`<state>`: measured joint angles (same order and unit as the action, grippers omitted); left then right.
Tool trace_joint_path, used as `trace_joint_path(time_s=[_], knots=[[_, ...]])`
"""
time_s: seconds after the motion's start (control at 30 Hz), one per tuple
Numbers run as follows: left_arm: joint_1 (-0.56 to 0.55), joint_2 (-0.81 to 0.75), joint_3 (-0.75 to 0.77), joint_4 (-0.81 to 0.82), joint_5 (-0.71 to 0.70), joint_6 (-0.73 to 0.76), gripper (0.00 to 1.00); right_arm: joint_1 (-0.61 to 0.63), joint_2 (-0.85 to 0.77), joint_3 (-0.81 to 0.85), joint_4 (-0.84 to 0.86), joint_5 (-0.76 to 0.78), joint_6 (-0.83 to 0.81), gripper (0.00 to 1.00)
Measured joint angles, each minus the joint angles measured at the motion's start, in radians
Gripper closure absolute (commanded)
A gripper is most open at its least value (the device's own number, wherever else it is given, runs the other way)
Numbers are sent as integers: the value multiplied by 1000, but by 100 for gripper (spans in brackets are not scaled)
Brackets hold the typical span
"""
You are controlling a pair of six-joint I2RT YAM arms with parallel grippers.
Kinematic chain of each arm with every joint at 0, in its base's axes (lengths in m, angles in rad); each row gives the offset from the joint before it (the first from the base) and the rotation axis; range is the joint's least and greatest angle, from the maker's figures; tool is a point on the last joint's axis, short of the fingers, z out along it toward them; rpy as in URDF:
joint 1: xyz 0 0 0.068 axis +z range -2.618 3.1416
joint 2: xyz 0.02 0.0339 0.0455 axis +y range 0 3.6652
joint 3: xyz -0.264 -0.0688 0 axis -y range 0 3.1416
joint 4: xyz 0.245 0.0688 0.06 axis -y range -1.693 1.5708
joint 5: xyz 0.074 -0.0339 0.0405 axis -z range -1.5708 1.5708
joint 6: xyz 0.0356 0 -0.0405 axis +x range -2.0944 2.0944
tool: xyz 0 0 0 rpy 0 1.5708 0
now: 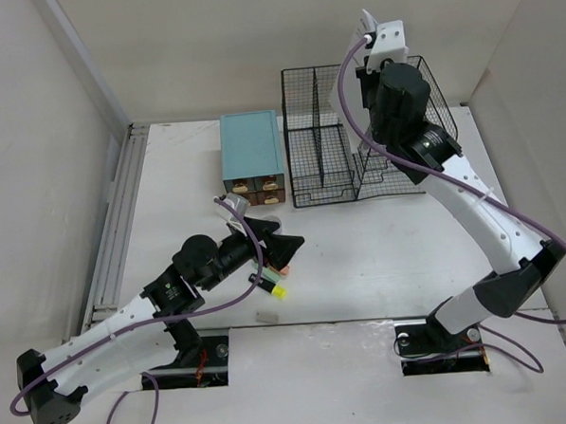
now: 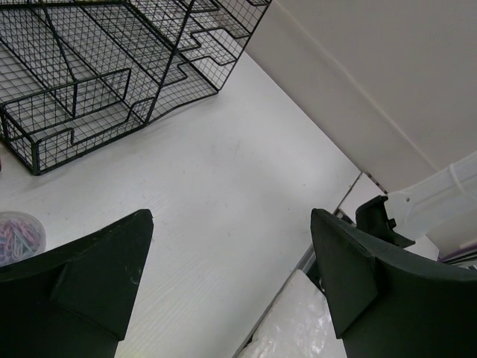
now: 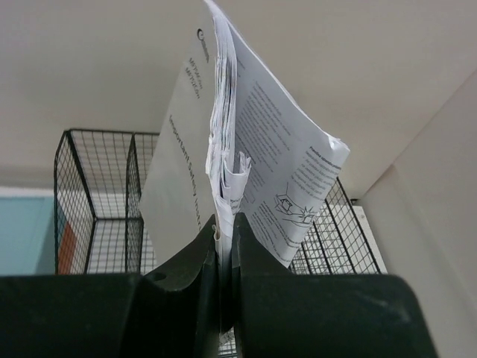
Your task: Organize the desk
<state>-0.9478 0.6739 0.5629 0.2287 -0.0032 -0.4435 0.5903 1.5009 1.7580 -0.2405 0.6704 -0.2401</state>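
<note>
The desk (image 1: 380,254) is a wide white tabletop. My left gripper (image 1: 283,244) hovers well above its middle, open, with only bare desk (image 2: 238,149) between the two black fingers (image 2: 112,276). My right gripper (image 1: 362,56) is raised above the black wire-mesh rack (image 1: 355,137) at the back. In the right wrist view this gripper (image 3: 223,227) is shut on the edge of a sheaf of printed papers (image 3: 253,134), which stands up edge-on over the rack (image 3: 97,194). From above the papers (image 1: 339,95) show as a slanted white sheet.
A teal drawer box (image 1: 253,147) stands left of the rack. Coloured markers (image 1: 276,286) lie by my left gripper, with a small pale block (image 1: 266,317) nearer the front edge. A clear tub of paper clips (image 2: 19,235) sits beside my left finger. Walls close in on three sides.
</note>
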Motion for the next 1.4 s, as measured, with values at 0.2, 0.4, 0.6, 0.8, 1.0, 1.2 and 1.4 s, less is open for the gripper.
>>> trace_joint_path(time_s=[0.2, 0.4, 0.6, 0.8, 1.0, 1.2, 1.4], knots=[[0, 4, 0, 0, -2, 0, 15, 54, 13, 3, 90, 113, -5, 100], [0, -8, 0, -10, -10, -3, 15, 107, 138, 27, 183, 231, -22, 100], [0, -54, 0, -17, -24, -11, 15, 151, 350, 93, 323, 385, -116, 100], [0, -57, -9, -18, -32, -13, 15, 160, 434, 101, 410, 454, -174, 100], [0, -56, -30, -18, -33, -21, 15, 158, 446, 48, 464, 458, -167, 100], [0, -55, -47, -16, -40, -31, 14, 157, 446, -61, 474, 441, -137, 97], [0, -54, -49, -13, -45, -34, 14, 156, 439, -106, 475, 377, -71, 83]])
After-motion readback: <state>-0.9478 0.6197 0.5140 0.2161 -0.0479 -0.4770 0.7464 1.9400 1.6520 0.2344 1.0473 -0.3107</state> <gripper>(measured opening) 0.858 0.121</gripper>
